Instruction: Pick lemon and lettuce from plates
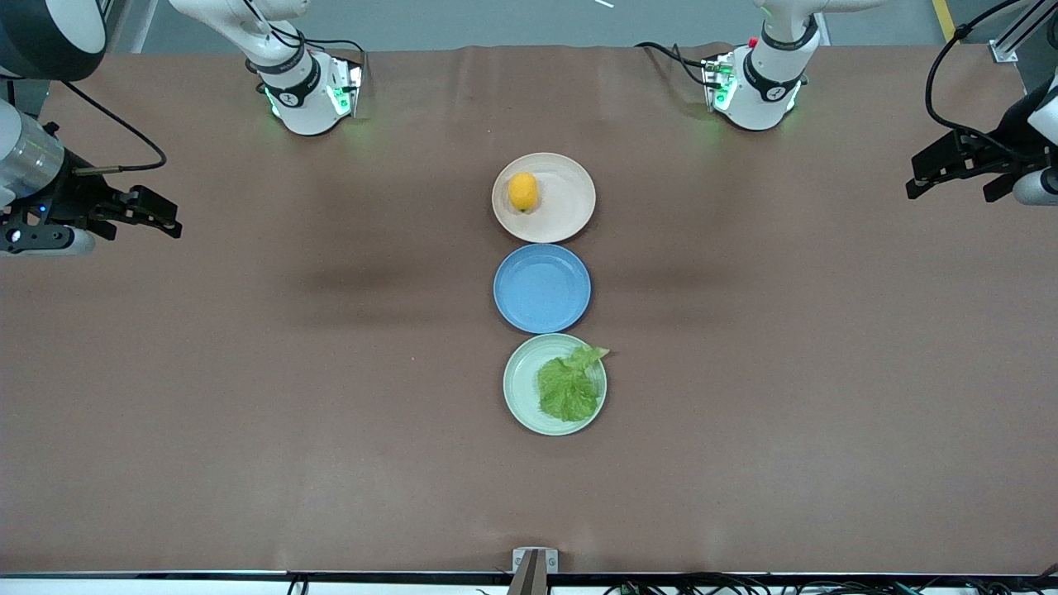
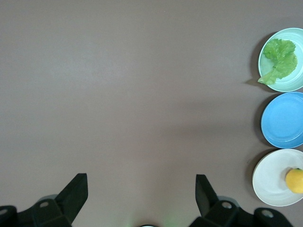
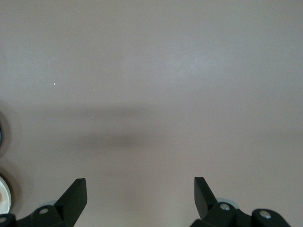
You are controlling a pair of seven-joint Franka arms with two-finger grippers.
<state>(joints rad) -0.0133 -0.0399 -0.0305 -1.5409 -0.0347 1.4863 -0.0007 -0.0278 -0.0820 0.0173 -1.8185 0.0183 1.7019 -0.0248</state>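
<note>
We hold both grippers spread and empty over bare table: left gripper (image 2: 142,198) at its own end, right gripper (image 3: 140,198) likewise, both waiting. The lemon (image 1: 522,192) rests on the beige plate (image 1: 570,207), the lettuce (image 1: 569,386) on the mint plate (image 1: 519,388).

Matt brown table, smooth plates, one crinkled leaf

The table (image 1: 248,372) under both sets of open jaws looks like matt brown sheet, smooth and faintly creased. The beige plate (image 1: 570,198), blue plate (image 1: 542,289) and mint plate (image 1: 517,384) look like smooth, low-sheen plastic. The lemon (image 1: 522,191) has dimpled skin; the lettuce (image 1: 569,385) is crinkled.
</note>
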